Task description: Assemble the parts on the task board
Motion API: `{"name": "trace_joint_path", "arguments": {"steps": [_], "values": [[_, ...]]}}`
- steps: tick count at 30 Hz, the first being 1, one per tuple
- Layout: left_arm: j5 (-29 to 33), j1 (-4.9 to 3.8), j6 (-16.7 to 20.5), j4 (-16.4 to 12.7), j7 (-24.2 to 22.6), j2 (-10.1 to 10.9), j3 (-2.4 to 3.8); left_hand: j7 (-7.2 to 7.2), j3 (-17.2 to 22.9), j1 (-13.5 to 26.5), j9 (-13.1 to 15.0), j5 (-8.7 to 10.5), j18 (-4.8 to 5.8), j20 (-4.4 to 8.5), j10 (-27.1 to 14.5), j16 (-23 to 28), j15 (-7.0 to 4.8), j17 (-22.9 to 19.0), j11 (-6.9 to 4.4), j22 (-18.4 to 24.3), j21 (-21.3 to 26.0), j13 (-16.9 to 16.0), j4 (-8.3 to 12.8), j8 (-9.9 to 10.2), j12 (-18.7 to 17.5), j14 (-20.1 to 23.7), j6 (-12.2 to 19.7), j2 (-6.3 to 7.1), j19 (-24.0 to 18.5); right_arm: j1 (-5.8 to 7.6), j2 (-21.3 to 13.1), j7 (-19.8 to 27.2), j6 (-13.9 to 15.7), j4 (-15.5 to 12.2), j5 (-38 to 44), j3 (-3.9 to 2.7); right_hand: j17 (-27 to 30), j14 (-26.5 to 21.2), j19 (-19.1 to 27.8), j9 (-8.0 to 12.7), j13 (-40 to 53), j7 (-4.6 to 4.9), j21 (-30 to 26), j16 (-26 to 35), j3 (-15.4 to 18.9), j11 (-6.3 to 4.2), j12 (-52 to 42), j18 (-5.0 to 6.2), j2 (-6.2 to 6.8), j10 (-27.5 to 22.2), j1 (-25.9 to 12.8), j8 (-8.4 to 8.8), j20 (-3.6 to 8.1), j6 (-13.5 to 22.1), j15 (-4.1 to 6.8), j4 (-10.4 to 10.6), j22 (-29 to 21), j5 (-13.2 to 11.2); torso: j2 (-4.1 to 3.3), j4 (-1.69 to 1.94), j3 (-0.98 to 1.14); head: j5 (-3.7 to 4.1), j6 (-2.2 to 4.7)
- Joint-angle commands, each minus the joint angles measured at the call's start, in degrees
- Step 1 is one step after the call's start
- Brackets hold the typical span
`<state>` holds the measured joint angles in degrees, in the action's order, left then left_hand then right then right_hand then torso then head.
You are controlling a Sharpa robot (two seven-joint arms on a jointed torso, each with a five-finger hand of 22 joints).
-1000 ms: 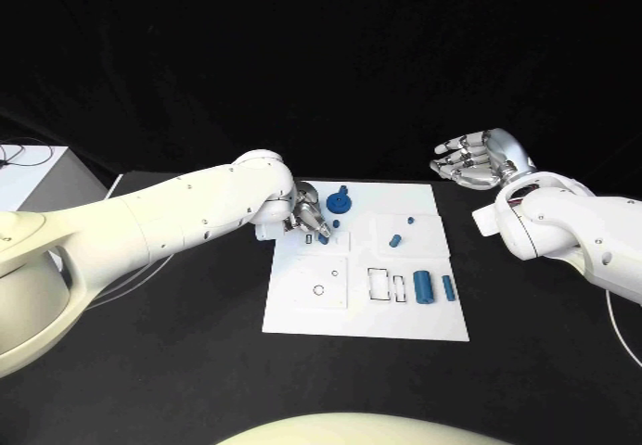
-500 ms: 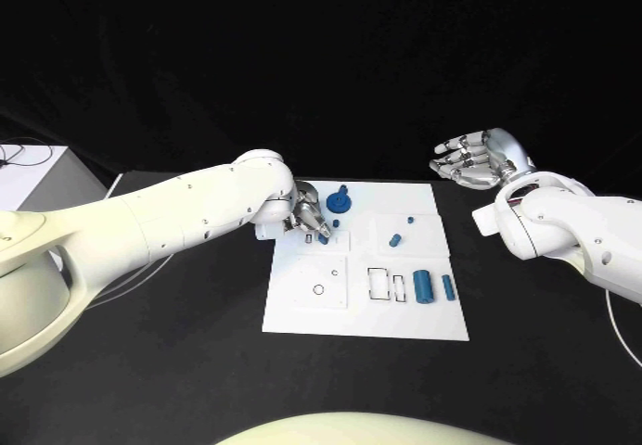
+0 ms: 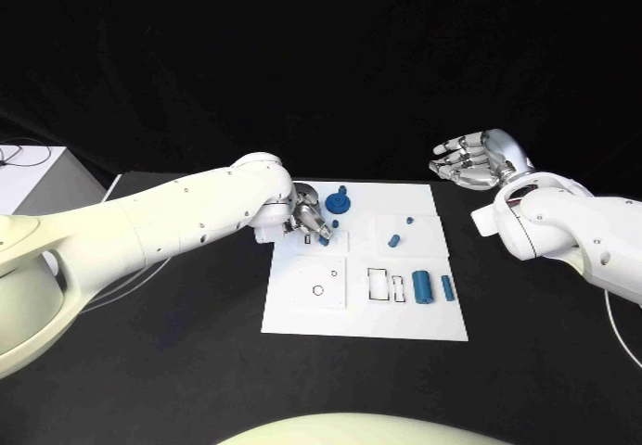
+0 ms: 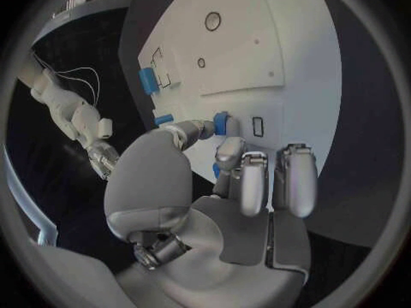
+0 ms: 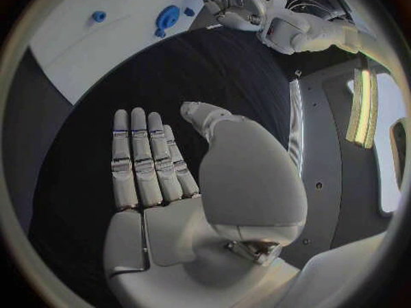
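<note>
Left hand [image 3: 308, 221] is seen pinching a small blue part [image 4: 222, 123] beside the task board's [image 3: 321, 315] far-left slot; vertical alignment is advised before pressing. Right hand [image 3: 471, 159] is held released, off-board.

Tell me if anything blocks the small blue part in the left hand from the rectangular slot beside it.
Nothing visible does. The left hand pinches the small blue part right beside the rectangular slot, with bare task board between them.
</note>
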<state>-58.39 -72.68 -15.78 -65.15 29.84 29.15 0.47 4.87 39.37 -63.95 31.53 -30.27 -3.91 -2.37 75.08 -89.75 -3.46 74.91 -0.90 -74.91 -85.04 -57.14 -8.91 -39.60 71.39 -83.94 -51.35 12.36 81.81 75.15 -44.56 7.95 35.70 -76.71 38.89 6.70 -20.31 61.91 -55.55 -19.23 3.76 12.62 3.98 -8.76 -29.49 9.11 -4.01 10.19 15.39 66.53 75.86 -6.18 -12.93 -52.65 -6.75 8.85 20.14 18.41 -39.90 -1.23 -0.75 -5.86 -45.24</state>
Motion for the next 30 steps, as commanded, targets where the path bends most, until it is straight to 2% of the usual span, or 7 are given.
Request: {"name": "trace_joint_path", "arguments": {"steps": [1,15,19,30], "values": [[1.07,0.01,2.27,-0.86,-0.31,0.38,0.17,-1.22,10.96,-0.02,4.01,-0.42,1.12,-0.15,0.46,-0.25,-0.49,15.09,0.13,-2.75,-0.41,-0.12,11.39,-0.33,0.36,-6.06,-1.81,-0.47,0.46,-0.04,-0.03,0.82,-0.52,-0.08,0.25,-0.01,0.05,-0.19,-0.07,0.08,-0.07,0.39,-0.27,0.34,0.32,0.07,0.13,0.29,-0.09,-0.4,-0.53,0.3,-0.36,-0.02,-0.1,-0.01,-0.05,0.23,0.01,0.04,-0.01,0.08,-0.01],[1.69,0.03,3.78,-2.13,-0.38,1.67,0.53,-1.26,11.02,-0.05,4.05,-0.54,1.15,-0.13,0.55,-0.25,-0.53,15.09,0.09,-2.88,-0.46,-0.22,11.43,-0.35,0.41,-6.06,-1.89,-0.5,0.54,-0.08,-0.22,0.91,-0.4,-0.13,0.24,-0.01,0.09,-0.2,-0.05,0.09,-0.07,0.4,-0.27,0.4,0.34,0.08,0.12,0.29,-0.1,-0.43,-0.52,0.33,-0.38,-0.02,-0.11,-0.04,-0.17,0.25,0.02,0.07,0.05,0.19,-0.19],[1.12,0.04,4.19,-1.93,-0.43,1.57,0.52,-1.26,11.02,-0.05,4.05,-0.54,1.15,-0.13,0.55,-0.25,-0.53,15.09,0.09,-2.88,-0.46,-0.22,11.43,-0.35,0.41,-6.06,-1.89,-0.5,0.54,-0.12,-0.21,0.93,-0.4,-0.11,0.24,-0.01,0.1,-0.21,-0.05,0.09,-0.07,0.4,-0.27,0.41,0.35,0.08,0.13,0.29,-0.1,-0.44,-0.52,0.33,-0.38,-0.01,-0.11,-0.05,-0.19,0.25,0.0,0.16,0.07,0.17,-0.24],[-0.51,0.26,4.48,-1.43,-0.49,1.06,0.47,-1.28,11.04,-0.06,4.08,-0.59,1.17,-0.12,0.55,-0.25,-0.55,15.09,0.07,-2.97,-0.49,-0.16,11.48,-0.36,0.38,-6.06,-1.93,-0.48,0.6,-0.22,-0.16,0.96,-0.46,-0.07,0.21,-0.01,0.11,-0.22,-0.04,0.1,-0.07,0.41,-0.27,0.43,0.36,0.09,0.13,0.29,-0.1,-0.46,-0.51,0.35,-0.39,-0.01,-0.12,-0.06,-0.22,0.26,0.01,0.08,0.05,0.01,-0.4]]}}
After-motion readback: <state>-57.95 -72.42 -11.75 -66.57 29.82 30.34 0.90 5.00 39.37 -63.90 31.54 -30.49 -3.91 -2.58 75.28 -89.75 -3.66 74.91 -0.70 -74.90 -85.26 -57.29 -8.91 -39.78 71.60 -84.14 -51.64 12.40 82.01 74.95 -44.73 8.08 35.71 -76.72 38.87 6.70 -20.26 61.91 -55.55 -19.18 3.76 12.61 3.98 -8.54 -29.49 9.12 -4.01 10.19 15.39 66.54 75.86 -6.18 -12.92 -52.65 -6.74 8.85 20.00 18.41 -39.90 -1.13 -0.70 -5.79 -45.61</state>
